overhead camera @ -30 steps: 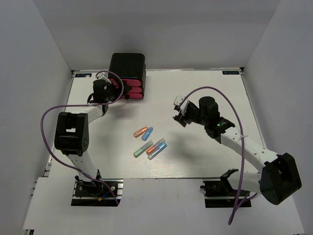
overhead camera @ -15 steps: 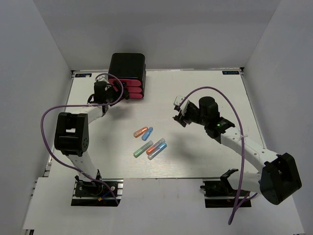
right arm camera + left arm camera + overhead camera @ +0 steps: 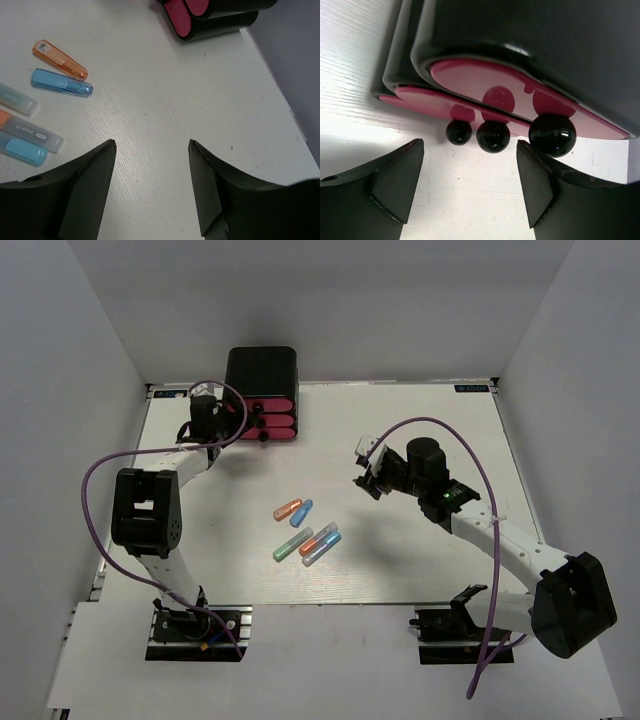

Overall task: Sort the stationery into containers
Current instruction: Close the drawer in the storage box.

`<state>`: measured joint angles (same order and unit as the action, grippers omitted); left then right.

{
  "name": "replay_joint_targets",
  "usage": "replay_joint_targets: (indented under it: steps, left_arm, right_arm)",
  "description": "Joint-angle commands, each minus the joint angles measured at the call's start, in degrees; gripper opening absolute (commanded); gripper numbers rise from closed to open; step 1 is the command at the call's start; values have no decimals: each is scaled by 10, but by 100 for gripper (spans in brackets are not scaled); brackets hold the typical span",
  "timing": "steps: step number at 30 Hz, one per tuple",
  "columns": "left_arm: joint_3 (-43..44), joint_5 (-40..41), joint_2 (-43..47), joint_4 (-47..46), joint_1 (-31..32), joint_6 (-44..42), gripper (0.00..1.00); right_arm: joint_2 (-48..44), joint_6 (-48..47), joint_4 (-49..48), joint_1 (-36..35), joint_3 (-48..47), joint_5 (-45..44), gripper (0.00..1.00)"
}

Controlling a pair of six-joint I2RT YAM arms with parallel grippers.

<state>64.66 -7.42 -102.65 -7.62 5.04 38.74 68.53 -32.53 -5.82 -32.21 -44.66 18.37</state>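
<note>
The glossy black box (image 3: 260, 372) stands at the back left with three stacked pink-red drawers (image 3: 275, 421). In the left wrist view the drawers (image 3: 485, 92) and their black round knobs (image 3: 493, 136) are right ahead. My left gripper (image 3: 232, 419) is open and empty, its fingers (image 3: 395, 182) just short of the knobs and touching none. Several highlighters lie mid-table: orange (image 3: 288, 509), blue (image 3: 302, 512), green (image 3: 292, 545), red-orange (image 3: 319, 538), pale blue (image 3: 322, 549). My right gripper (image 3: 367, 472) is open and empty, right of them. Its view shows the orange (image 3: 60, 60) and blue (image 3: 61, 83) highlighters.
White walls close in the table on the left, back and right. A purple cable loops over each arm. The box (image 3: 215, 15) shows at the top of the right wrist view, near the back wall.
My left gripper has moved a little to the left, away from the drawer knobs. The right arm and the highlighters have not moved.
</note>
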Motion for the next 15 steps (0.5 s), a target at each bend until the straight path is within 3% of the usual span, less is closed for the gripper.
replay_joint_targets:
  steps: [1,3,6,7,9,15]
  left_arm:
    - [24,6,10,-11,-1,10,84]
    - [24,-6,10,-11,-1,10,83]
    - [24,-26,10,-11,-1,5,70]
    - [17,-32,10,-19,-1,-2,59]
    - [8,-45,10,-24,-1,-2,54]
    - [-5,-65,4,-35,-1,-9,61]
  right_arm:
    - [-19,5,-16,3,9,6,66]
    - [-18,5,-16,4,11,5,66]
    - [-21,6,-19,1,14,6,66]
    - [-21,6,-18,3,14,6,66]
    - [-21,6,-20,3,15,7,66]
    - [-22,6,-20,4,17,5,66]
